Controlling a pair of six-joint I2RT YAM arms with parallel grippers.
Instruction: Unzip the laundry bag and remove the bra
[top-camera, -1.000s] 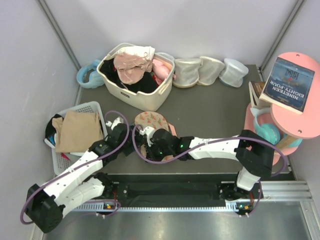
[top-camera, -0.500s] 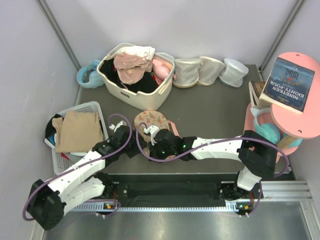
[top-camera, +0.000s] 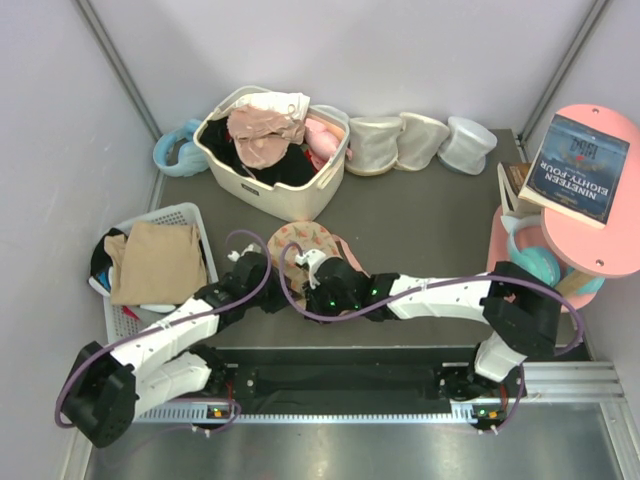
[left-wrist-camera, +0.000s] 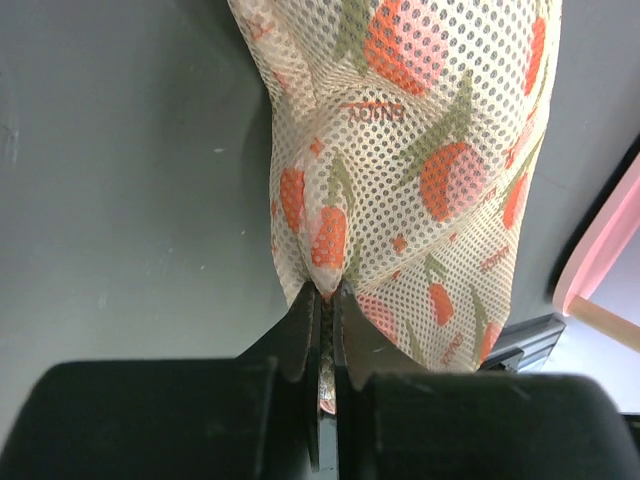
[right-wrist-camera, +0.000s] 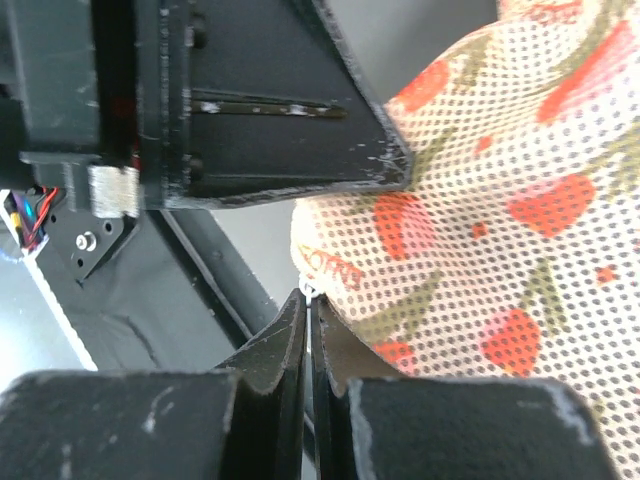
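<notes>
Laundry bag (top-camera: 305, 240): round pouch of open cream-peach mesh, printed with orange-red strawberries and green leaves.

Location: on the table (top-camera: 430, 235), close to its near edge and left of its middle, between the two arms. Just in front of the beige basket (top-camera: 275, 150) towards the far edge.

Condition: zip appears closed; no opening shows in any view. The bra is not in sight, and nothing dark shows through the mesh.

Handling: judged light, soft and limp. The mesh puckers into a ridge where it is gripped, so it will bunch and stretch rather than resist a pull. The weave offers good purchase but could snag or tear under a hard tug. The bag needs anchoring close to the zip, or the whole pouch will drag along with the slider.

Hold points: the seam at the rim for bracing, and the small zip tab for pulling. The flat panels are a poor choice.

Tools: left gripper (left-wrist-camera: 328, 292) is pressed together on a raised fold of mesh at the near rim. Right gripper (right-wrist-camera: 306, 298) is pressed together at the bag's edge, with a small pale tab at its tips. This is probably the zip pull, though too small to confirm.
</notes>
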